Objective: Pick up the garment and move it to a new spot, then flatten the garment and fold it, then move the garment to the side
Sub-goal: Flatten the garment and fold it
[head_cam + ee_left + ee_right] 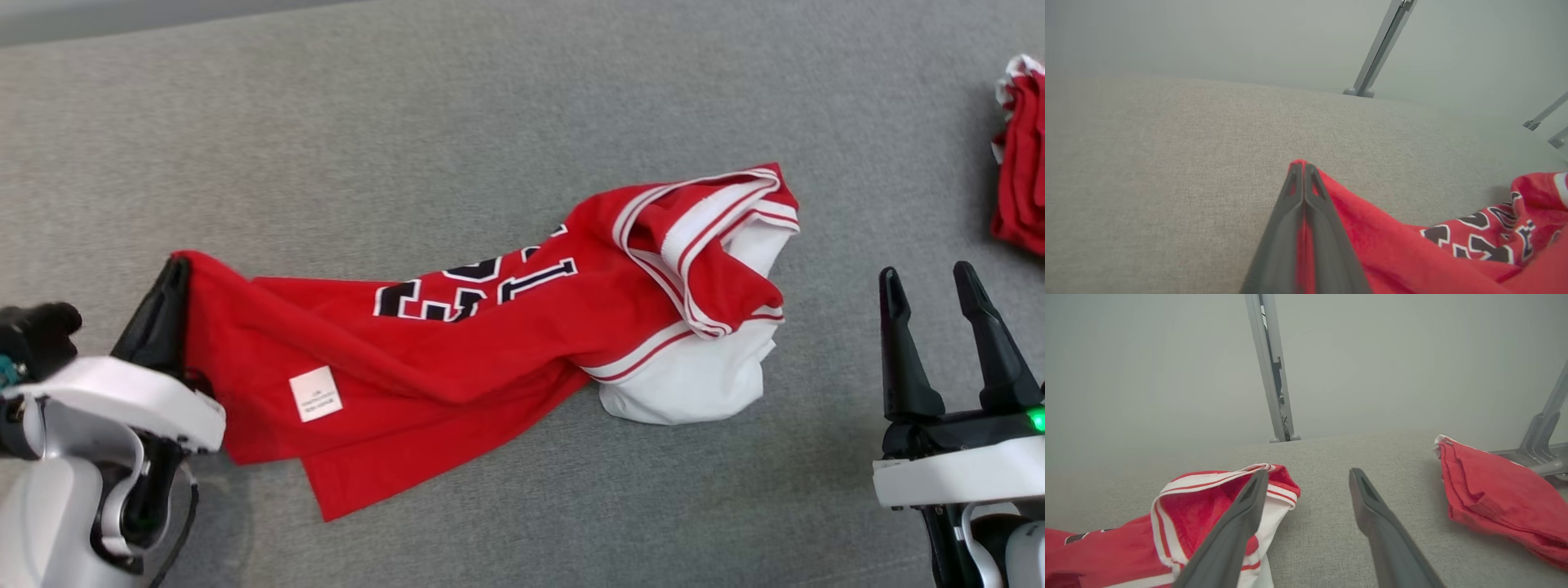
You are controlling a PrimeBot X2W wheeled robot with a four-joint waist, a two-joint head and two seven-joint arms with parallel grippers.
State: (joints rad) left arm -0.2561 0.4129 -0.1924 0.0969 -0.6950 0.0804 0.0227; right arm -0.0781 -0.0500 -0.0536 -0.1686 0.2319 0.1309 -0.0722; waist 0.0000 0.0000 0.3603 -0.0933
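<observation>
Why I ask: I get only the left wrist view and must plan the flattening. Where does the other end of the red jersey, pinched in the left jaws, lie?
Observer: The red jersey with dark numerals stretches toward the robot's right. Its white-trimmed end lies bunched up there, with white fabric showing.
Operator: Is the right arm free to take that end?
Observer: Yes. The right gripper sits empty to the right of the bunched end, jaws wide open and apart from the cloth.
Operator: Anything else nearby?
Observer: A folded red garment lies at the far right, apart from the jersey.
</observation>
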